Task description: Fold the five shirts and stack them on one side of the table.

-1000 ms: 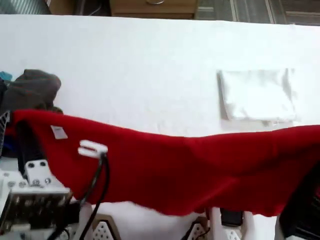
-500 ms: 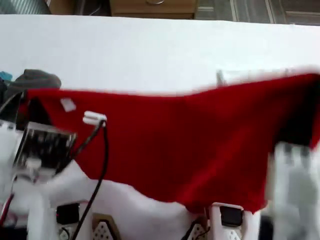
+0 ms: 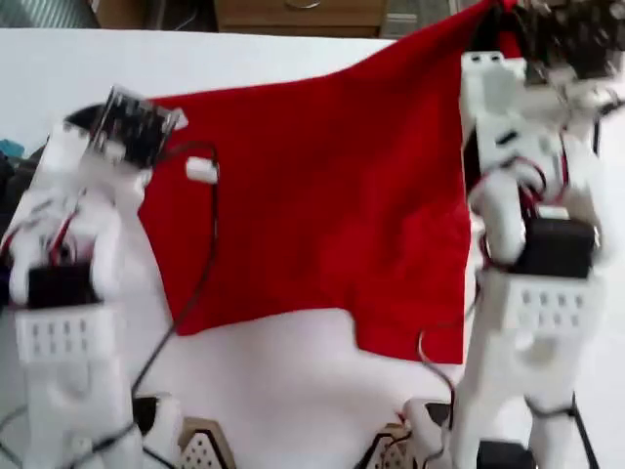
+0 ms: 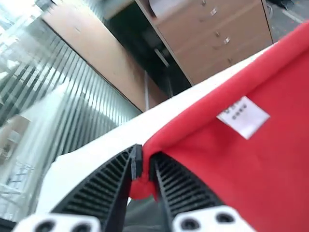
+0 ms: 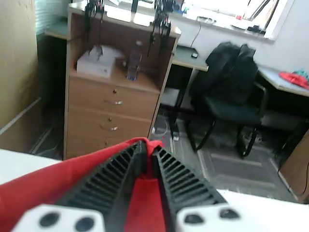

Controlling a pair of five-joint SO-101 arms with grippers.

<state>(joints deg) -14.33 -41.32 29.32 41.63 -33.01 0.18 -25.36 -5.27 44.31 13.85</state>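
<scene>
Above table [image 3: 264,59]: red shirt [image 3: 322,195] hangs spread between both arms, lower hem toward the near edge.
Left gripper [image 4: 143,162]: clamped on the shirt's left top corner, near a white tag [image 4: 243,117].
Right gripper [image 5: 146,150]: clamped on the right top corner, farther back.
Beyond: wooden drawers [image 5: 111,111].

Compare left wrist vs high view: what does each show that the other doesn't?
Left wrist, not high: the left gripper close up, shut on a corner of the red shirt, and a white label near that edge.
High, not left wrist: the left arm and right arm whole, with the shirt's full spread held between them.
Both: the red shirt and the white table.
</scene>
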